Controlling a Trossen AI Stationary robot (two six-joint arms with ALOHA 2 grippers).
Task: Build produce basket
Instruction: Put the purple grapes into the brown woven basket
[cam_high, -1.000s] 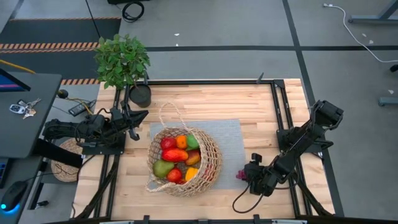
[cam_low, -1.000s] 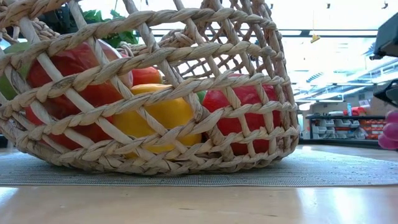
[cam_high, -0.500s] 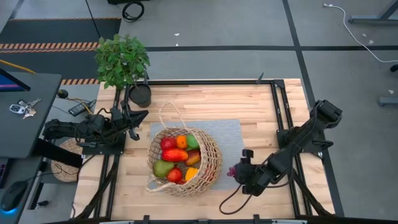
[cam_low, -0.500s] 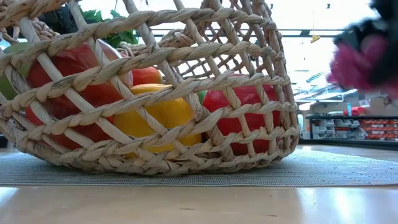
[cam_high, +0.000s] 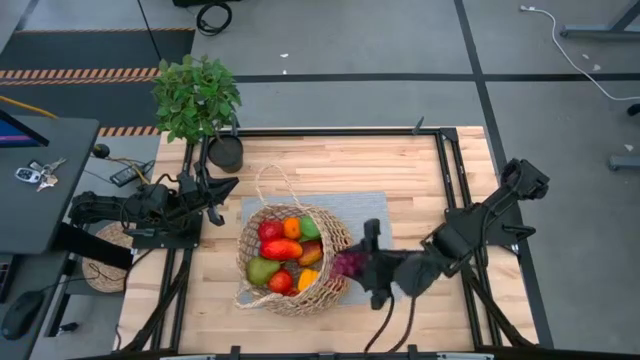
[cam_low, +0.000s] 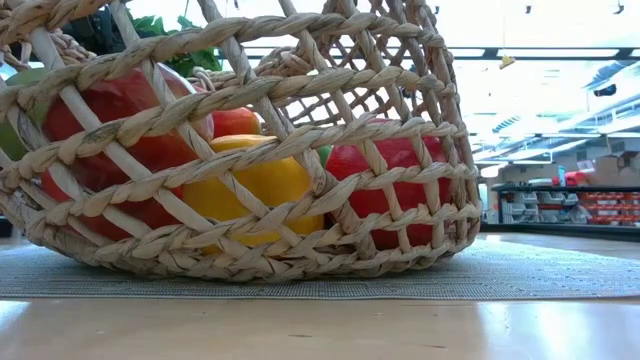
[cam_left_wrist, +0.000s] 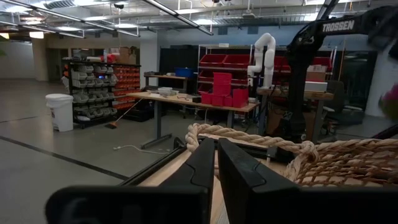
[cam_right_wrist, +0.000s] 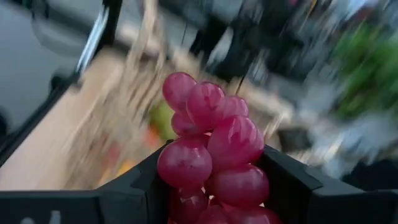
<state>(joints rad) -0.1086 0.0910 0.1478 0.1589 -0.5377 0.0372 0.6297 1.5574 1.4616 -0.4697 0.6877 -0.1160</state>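
The wicker basket (cam_high: 295, 260) stands on a grey mat (cam_high: 375, 215) in the middle of the table, its looped handle (cam_high: 268, 185) toward the far side. Inside lie red, orange, yellow and green produce (cam_high: 283, 250); the low view shows them through the weave (cam_low: 240, 150). My right gripper (cam_high: 358, 266) hovers just right of the basket's rim, shut on a bunch of purple grapes (cam_right_wrist: 211, 143). My left gripper (cam_high: 230, 185) waits shut at the table's left edge, and its fingers (cam_left_wrist: 205, 163) lie together. My right gripper pinches the grape bunch between its two fingers, which stand on the bunch's two sides (cam_right_wrist: 177, 168). The rest of the bunch (cam_right_wrist: 205, 102) sticks out past the fingertips. The fingers come from the table's right side, slanting slightly down. The bunch is lifted clear of the table.
A leafy potted plant (cam_high: 197, 100) stands at the table's far left corner. A flat woven disc (cam_high: 100, 268) lies off the table's left edge. Bare wood lies near and right of the mat (cam_high: 430, 320). Dark frame rails (cam_high: 448, 170) run along the table's sides.
My right gripper has risen from the table right of the mat and swung left toward the basket. Its wrist has rolled on the way. The grapes have gone with it, lifted clear of the wood. The gripper has left the low view.
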